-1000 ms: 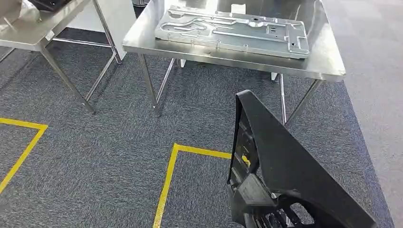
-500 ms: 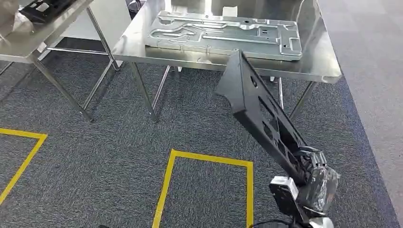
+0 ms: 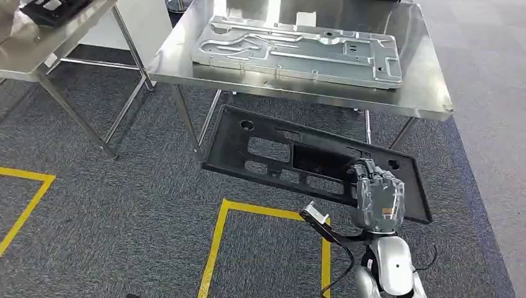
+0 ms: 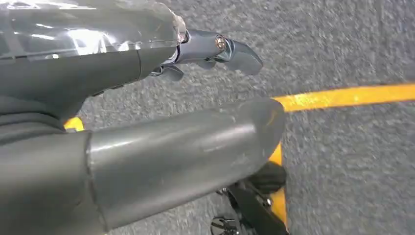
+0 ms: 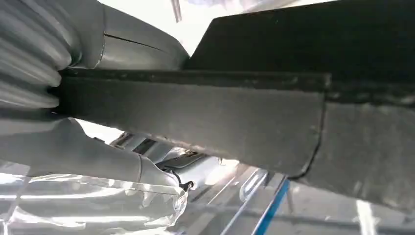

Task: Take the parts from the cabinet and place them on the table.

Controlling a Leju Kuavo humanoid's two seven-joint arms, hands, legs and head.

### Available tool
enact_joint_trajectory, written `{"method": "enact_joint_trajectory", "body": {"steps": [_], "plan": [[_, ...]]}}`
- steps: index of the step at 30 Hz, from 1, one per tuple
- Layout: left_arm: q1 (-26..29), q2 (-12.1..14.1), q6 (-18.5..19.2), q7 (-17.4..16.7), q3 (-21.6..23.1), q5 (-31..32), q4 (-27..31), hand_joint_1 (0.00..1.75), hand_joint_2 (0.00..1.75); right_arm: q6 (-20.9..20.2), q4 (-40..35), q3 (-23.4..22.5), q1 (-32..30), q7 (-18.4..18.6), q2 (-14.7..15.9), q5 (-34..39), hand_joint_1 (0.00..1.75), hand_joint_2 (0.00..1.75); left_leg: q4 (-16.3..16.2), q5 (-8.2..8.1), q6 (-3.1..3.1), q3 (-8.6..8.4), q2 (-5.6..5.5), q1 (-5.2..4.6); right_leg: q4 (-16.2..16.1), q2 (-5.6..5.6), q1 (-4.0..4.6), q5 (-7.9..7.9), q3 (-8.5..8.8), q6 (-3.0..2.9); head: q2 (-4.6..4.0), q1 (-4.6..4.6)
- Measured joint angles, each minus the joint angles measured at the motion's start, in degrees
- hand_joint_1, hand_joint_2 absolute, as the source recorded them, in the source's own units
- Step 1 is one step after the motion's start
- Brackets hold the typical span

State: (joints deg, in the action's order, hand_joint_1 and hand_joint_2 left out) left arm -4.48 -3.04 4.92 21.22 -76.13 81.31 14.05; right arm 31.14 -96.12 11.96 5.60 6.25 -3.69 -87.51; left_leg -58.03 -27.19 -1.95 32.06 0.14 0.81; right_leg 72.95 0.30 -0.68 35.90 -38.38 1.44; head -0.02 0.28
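The right hand (image 3: 378,197), wrapped in clear plastic film, grips the near long edge of a flat black plastic panel with rectangular cut-outs and round holes (image 3: 291,158). The panel is held roughly level in the air above the grey carpet (image 3: 124,186), just in front of and lower than the stainless steel table (image 3: 428,93). Its far edge lies close to the table's front edge, but the panel does not rest on the table. In the right wrist view, the panel's thick black edge (image 5: 195,117) runs across the picture, clamped between the grey thumb (image 5: 88,156) on one face and the rest of the hand on the other.

On the steel table lies a large pressed sheet-metal plate with raised ribs and holes (image 3: 298,49), flat and well apart from the black panel. A second steel table (image 3: 43,53) stands to the left and carries a dark object (image 3: 49,7) at its far end.

The left hand (image 4: 147,112) hangs over the carpet beside a yellow floor line (image 4: 342,95). It holds nothing; the thumb (image 4: 195,147) and the dark fingers (image 4: 230,49) are apart.

Yellow tape lines (image 3: 220,242) mark rectangles on the carpet below the panel.
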Motion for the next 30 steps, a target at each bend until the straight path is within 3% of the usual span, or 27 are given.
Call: {"method": "enact_joint_trajectory", "body": {"steps": [1, 2, 3, 5, 6, 7, 9, 10, 12, 13, 15, 16, 17, 18, 20, 21, 22, 24, 26, 28, 30], "plan": [[0.07, 0.00, 0.13, -0.02, 0.20, 0.24, -0.04, 0.00, 0.00, -0.37, 0.55, 0.57, 0.04, 0.00, 0.50, 0.24, 1.75, 1.75, -0.01, -0.34, 0.06, -0.34, -0.14, 0.03, 2.32, -0.02, -0.28, -0.21, -2.14, 0.21, 0.02, -0.02], [0.18, -0.02, 0.13, -0.11, 0.30, 0.33, -0.07, 0.00, 0.00, -0.50, 1.04, 1.20, 0.09, 0.00, 0.93, 0.28, 1.75, 1.75, -0.02, -0.69, 0.27, -0.81, -0.25, 0.14, 1.89, -0.02, -0.48, -1.88, -2.83, 0.41, 0.02, -0.04], [0.25, -0.04, 0.17, -0.11, 0.35, 0.37, -0.09, 0.00, 0.00, -0.52, 1.46, 1.67, 0.19, -0.02, 1.24, 0.28, 1.75, 1.75, -0.05, -1.18, 0.54, -1.44, -0.36, 0.33, -1.01, -0.04, -0.65, -4.87, -2.26, 0.60, 0.02, -0.02], [0.19, -0.04, 0.17, -0.11, 0.44, 0.39, -0.13, 0.00, 0.00, -0.89, 2.05, 2.40, 0.52, -0.02, 1.70, 0.80, 1.75, 1.75, -0.18, -2.34, 1.28, -2.87, -0.48, 0.73, -10.75, -0.35, -0.99, -11.70, 1.33, 0.99, 0.00, 0.02], [0.21, 0.15, 0.17, -0.11, 0.44, 0.44, -0.13, 0.00, 0.00, -1.49, 2.51, 2.67, 0.86, -0.07, 1.99, 1.66, 1.75, 1.75, -0.14, -2.83, 1.77, -2.77, -0.55, 0.49, -11.93, -0.45, -0.85, -10.84, 2.13, 1.08, 0.00, 0.07], [0.03, 0.17, 0.17, -0.15, 0.46, 0.44, -0.15, 0.00, 0.00, -2.05, 2.84, 3.13, 1.35, -0.04, 2.12, 2.49, 1.75, 1.75, -0.50, -3.30, 2.25, -2.76, -0.57, 0.37, -13.71, -0.31, -0.47, -10.17, 2.49, 0.40, 0.02, 0.33], [0.07, 0.17, 0.20, -0.17, 0.50, 0.46, -0.19, 0.00, 0.00, -2.62, 3.47, 3.97, 1.43, -0.04, 2.42, 3.15, 1.75, 1.75, 0.29, -3.49, 2.83, -3.02, -0.50, 0.39, -13.22, -0.22, -0.36, -9.64, 2.45, -0.62, 0.02, -0.35], [0.05, 0.20, 0.20, -0.28, 0.50, 0.46, -0.20, 0.00, 0.00, -3.13, 3.76, 4.24, 1.70, -0.13, 2.60, 3.15, 1.75, 1.75, 0.63, -3.67, 3.27, -3.44, -0.42, 0.48, -13.33, -0.09, -0.24, -9.42, 2.64, -1.10, 0.02, -0.26], [-0.12, 0.22, 0.28, -0.46, 0.55, 0.50, -0.22, 0.00, 0.00, -4.50, 4.63, 5.31, 2.79, -0.41, 2.82, 3.75, 1.75, 1.75, -1.83, -4.56, 3.69, -3.40, -0.39, 0.68, -13.98, 0.01, -0.51, -9.05, 3.96, -2.14, 0.02, -0.70], [-0.20, 0.22, 0.35, -0.55, 0.55, 0.50, -0.24, 0.00, 0.00, -5.07, 5.18, 5.77, 3.52, -0.68, 2.82, 5.14, 1.75, 1.75, -5.53, -6.16, 3.71, -1.33, -0.35, 0.68, -13.97, 0.00, -0.43, -8.72, 4.31, -2.54, 0.02, -0.85], [-0.25, 0.31, 0.44, -0.66, 0.55, 0.39, -0.24, 0.00, 0.00, -5.42, 5.97, 6.51, 4.00, -1.73, 2.55, 12.19, 1.75, 1.75, -15.76, -9.59, 3.74, 5.09, -0.35, 0.54, -13.97, -0.05, -0.04, -7.80, 5.26, -2.89, 0.00, -0.94], [-0.06, 0.35, 0.44, -0.81, 0.55, 0.39, -0.24, 0.00, 0.00, -5.46, 6.21, 6.69, 4.02, -1.79, 2.29, 14.54, 1.75, 1.75, -18.59, -9.56, 3.63, 7.39, -0.35, 0.48, -13.97, -0.05, 0.19, -7.30, 5.81, -3.05, 0.02, -0.96], [0.13, 0.35, 0.44, -0.94, 0.55, 0.39, -0.24, 0.00, 0.00, -5.48, 6.49, 6.97, 4.06, -1.79, 1.97, 15.61, 1.75, 1.75, -18.76, -8.02, 3.39, 8.55, -0.35, 0.40, -13.97, 0.03, 0.43, -6.75, 6.55, -3.13, 0.02, -0.98], [0.21, 0.35, 0.46, -0.96, 0.55, 0.39, -0.24, 0.00, 0.00, -5.48, 6.64, 7.10, 4.14, -1.77, 1.75, 15.85, 1.75, 1.75, -16.40, -5.32, 3.03, 8.39, -0.36, 0.26, -13.97, 0.09, 0.62, -6.16, 7.36, -3.16, 0.02, -0.94], [0.20, 0.39, 0.46, -0.98, 0.55, 0.35, -0.24, 0.00, 0.00, -5.48, 6.82, 7.54, 4.40, -1.90, 1.46, 16.50, 1.75, 1.75, -7.11, 1.78, 1.84, 5.77, -0.37, -0.31, -14.00, 0.12, 1.02, -4.88, 9.27, -3.16, 0.02, -0.98], [0.32, 0.66, 0.46, -1.03, 0.55, 0.31, -0.24, 0.00, 0.00, -5.57, 6.93, 7.85, 4.46, -2.21, 1.31, 17.18, 1.75, 1.75, -4.15, 3.02, 0.97, 4.53, -0.41, -0.67, -14.22, 0.08, 0.88, -4.22, 9.85, -3.12, 0.02, -0.87], [0.24, 0.65, 0.55, -1.16, 0.55, 0.31, -0.35, 0.00, 0.00, -5.81, 7.10, 8.22, 4.87, -2.49, 1.24, 18.01, 1.75, 1.75, -3.26, 2.41, 0.84, 3.86, -0.29, -0.90, -14.14, 0.32, 1.36, -3.86, 10.06, -2.66, 0.02, -0.39], [0.13, 0.85, 0.57, -1.31, 0.55, 0.31, -0.37, 0.00, 0.00, -6.18, 7.43, 8.89, 5.30, -2.62, 1.09, 18.40, 1.75, 1.75, -2.34, 1.64, 0.61, 3.55, -0.31, -1.25, -14.38, 0.29, 0.90, -3.95, 10.70, -2.08, 0.02, -0.44], [0.07, 0.98, 0.66, -1.49, 0.55, 0.39, -0.37, 0.00, 0.00, -6.56, 7.74, 9.57, 6.39, -2.40, 1.09, 17.88, 1.75, 1.75, -1.06, 1.51, 0.18, 2.00, -0.49, -0.86, -13.51, 0.18, 1.04, -4.67, 10.56, -1.31, 0.02, -0.57], [0.02, 0.94, 0.74, -1.51, 0.57, 0.44, -0.39, 0.00, 0.00, -6.73, 7.98, 9.86, 7.66, -2.21, 1.09, 17.33, 1.75, 1.75, 0.27, 1.29, -0.35, 0.47, -0.36, -0.53, -8.62, 0.03, 0.84, -3.99, 7.85, -0.80, 0.02, -0.41], [-0.05, 0.94, 0.83, -1.53, 0.57, 0.46, -0.42, 0.00, 0.00, -7.60, 8.35, 10.10, 8.65, -1.42, 1.11, 15.86, 1.75, 1.75, 0.48, 0.58, -0.56, -0.44, -0.40, -0.38, -0.81, 0.03, 0.36, -0.98, 1.97, -0.17, 0.02, -0.37]]}}
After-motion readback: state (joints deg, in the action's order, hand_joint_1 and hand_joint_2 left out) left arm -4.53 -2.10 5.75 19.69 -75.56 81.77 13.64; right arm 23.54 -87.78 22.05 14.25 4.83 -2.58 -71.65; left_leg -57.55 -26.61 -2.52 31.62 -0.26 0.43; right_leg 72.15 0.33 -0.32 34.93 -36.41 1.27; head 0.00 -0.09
